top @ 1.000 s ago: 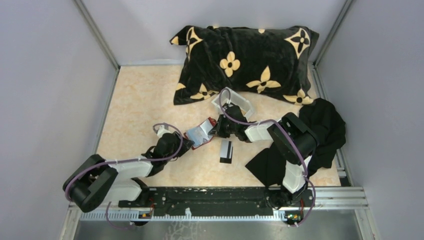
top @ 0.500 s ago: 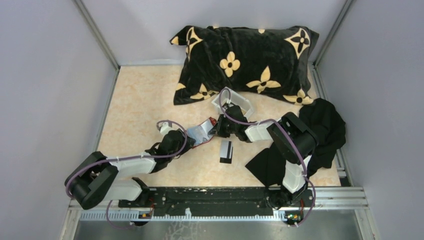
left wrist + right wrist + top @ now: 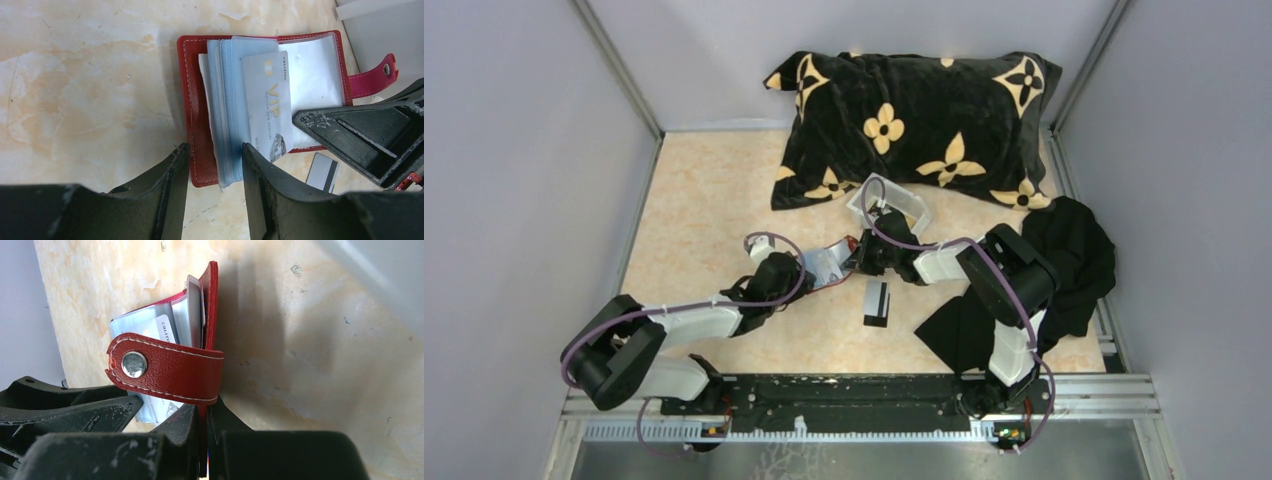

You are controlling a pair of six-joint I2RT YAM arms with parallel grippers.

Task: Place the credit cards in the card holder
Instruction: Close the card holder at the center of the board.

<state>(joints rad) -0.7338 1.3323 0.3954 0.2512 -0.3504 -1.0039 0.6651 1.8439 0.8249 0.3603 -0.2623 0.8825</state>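
Red stitched card holder (image 3: 189,100), clear plastic sleeves (image 3: 227,90), pale flat VIP card (image 3: 267,100)

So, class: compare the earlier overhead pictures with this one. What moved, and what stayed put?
The left gripper shifted slightly at the open card holder; its open jaws now straddle the near edge. Nothing was grabbed or released. The right gripper stays shut on the holder's cover; the black card, white tray and pillow have not moved.

Count: 3 cards (1 silver card, 1 blk card (image 3: 876,302), 1 VIP card (image 3: 267,100)), 1 holder (image 3: 192,100), 1 tray (image 3: 911,207), 1 pillow (image 3: 924,120), 1 cloth (image 3: 1074,260), 1 desk (image 3: 704,210).
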